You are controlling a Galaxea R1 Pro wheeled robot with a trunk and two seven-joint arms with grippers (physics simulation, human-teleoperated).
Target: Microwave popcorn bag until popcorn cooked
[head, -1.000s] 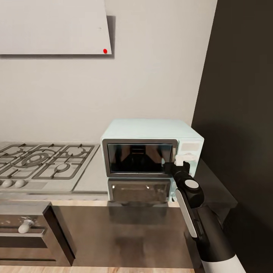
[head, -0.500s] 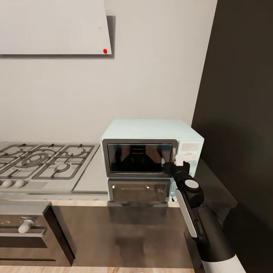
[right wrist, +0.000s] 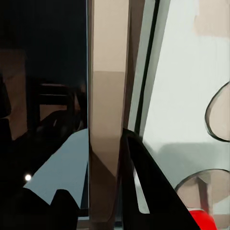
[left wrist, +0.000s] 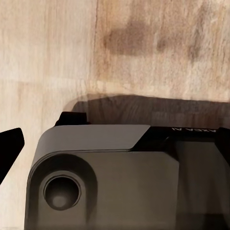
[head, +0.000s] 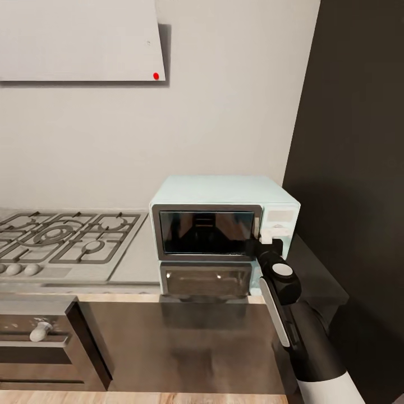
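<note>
The pale mint microwave (head: 224, 193) stands on the light-grey countertop (head: 134, 264) against the wall, its dark glass door (head: 205, 232) closed. My right gripper (head: 259, 244) is at the door's right edge, just left of the white control panel (head: 280, 221). In the right wrist view one dark finger (right wrist: 148, 191) lies along the seam between the door frame (right wrist: 108, 96) and the panel (right wrist: 177, 96), and the other sits over the glass, so the fingers straddle the door's upright handle. The popcorn bag and popcorn are out of view. My left gripper's black fingertip (left wrist: 9, 146) hangs over the wooden floor.
A gas hob (head: 62, 238) lies left of the microwave, under a white hood (head: 78, 39). A tall black cabinet (head: 359, 140) stands close on the right. A glossy dark slab (head: 185, 342) and a steel oven with a knob (head: 39, 331) are in front.
The head view has shifted slightly. My right gripper has edged a little to the right at the door's edge. The door stays closed.
</note>
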